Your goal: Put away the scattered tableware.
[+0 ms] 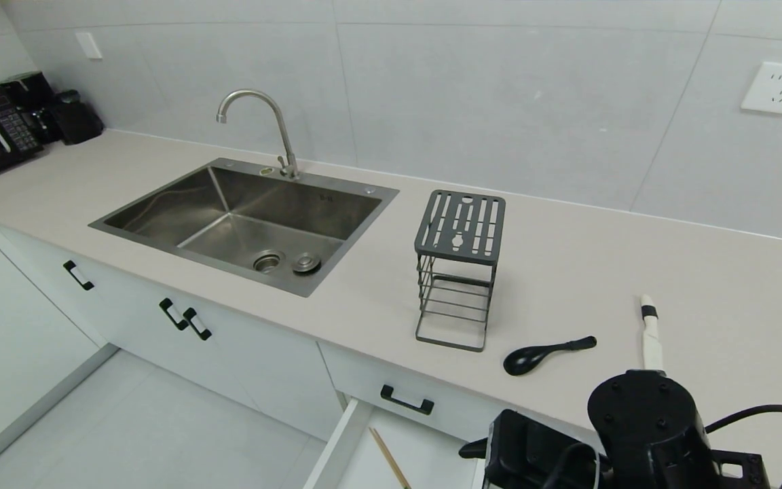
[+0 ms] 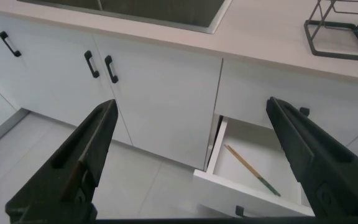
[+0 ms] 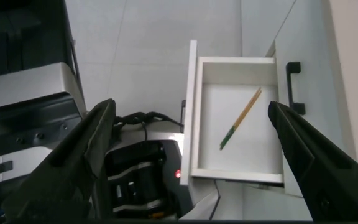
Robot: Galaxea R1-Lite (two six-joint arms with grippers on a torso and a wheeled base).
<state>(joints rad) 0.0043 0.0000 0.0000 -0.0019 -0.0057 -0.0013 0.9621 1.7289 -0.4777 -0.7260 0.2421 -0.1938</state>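
Work seems only begun: two chopsticks lie in the open drawer, while the black spoon and a white utensil are not yet stored and lie on the counter. The left gripper and the right gripper are both spread wide, holding nothing.

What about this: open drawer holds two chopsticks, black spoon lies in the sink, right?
No. The drawer holds two chopsticks, but the black spoon lies on the countertop beside the rack, as the head view shows.
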